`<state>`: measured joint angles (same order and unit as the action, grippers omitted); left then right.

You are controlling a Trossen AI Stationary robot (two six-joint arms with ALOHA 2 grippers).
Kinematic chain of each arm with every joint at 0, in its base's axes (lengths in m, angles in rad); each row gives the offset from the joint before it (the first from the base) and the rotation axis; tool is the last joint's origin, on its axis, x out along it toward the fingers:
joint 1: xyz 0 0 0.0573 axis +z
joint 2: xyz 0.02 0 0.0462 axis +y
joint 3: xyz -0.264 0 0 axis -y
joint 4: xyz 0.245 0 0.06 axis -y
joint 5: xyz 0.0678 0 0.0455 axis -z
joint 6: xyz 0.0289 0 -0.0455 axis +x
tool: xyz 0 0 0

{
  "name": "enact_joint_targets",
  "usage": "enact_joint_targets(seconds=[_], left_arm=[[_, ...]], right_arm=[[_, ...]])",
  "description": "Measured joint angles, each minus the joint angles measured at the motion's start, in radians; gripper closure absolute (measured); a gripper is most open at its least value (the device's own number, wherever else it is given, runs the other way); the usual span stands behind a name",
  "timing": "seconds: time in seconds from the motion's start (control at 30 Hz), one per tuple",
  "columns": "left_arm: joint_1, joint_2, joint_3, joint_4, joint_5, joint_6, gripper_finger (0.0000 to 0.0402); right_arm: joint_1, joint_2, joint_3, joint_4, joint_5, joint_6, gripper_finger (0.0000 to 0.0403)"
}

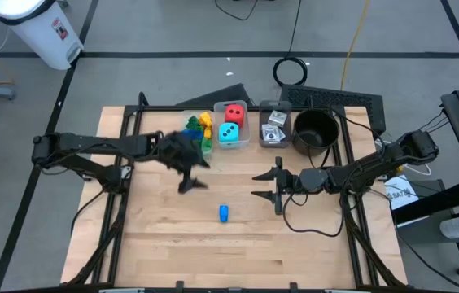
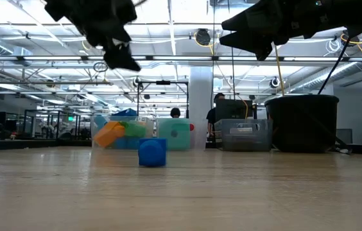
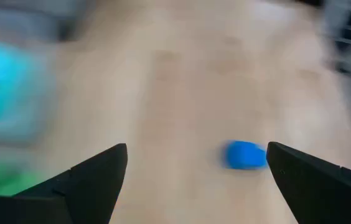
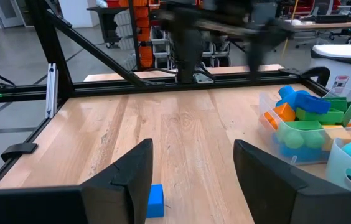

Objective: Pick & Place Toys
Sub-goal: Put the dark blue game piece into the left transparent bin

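Blue brick (image 1: pixel 224 213) sits alone low in the frame's middle on the bare table (image 1: pixel 164 244), away from the binned toys, so the left hand (image 1: pixel 190 181), released and wide, swings toward it while the right hand (image 1: pixel 268 185) waits half-spread, empty.
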<state>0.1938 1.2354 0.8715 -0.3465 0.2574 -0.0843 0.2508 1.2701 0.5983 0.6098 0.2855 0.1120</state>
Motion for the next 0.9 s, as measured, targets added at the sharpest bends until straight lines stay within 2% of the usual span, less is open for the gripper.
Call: enact_joint_targets(seconds=[0.07, 0.17, 0.27, 0.43, 0.63, 0.9], left_arm=[[-0.071, 0.009, 0.0, 0.03, 0.056, 0.014, 0.0011], [-0.193, 0.034, 0.001, 0.08, 0.043, 0.071, 0.0011], [-0.308, 0.074, 0.002, 0.144, -0.017, 0.114, 0.0011], [-0.437, 0.182, 0.002, 0.249, -0.191, 0.097, 0.0011], [-0.488, 0.325, 0.002, 0.306, -0.349, 0.011, 0.0011], [-0.488, 0.464, 0.002, 0.38, -0.356, -0.027, 0.0011]], right_arm=[[0.0, 0.0, 0.0, 0.0, 0.0, 0.0, 0.0209], [0.0, 0.0, 0.0, 0.002, 0.0, 0.0, 0.0209], [0.0, 0.0, 0.0, 0.005, 0.0, 0.0, 0.0209], [0.0, 0.0, 0.0, 0.007, 0.0, 0.0, 0.0209], [0.0, 0.0, 0.0, 0.007, 0.0, 0.0, 0.0209], [-0.001, 0.0, 0.0, 0.008, 0.0, 0.0, 0.0209]])
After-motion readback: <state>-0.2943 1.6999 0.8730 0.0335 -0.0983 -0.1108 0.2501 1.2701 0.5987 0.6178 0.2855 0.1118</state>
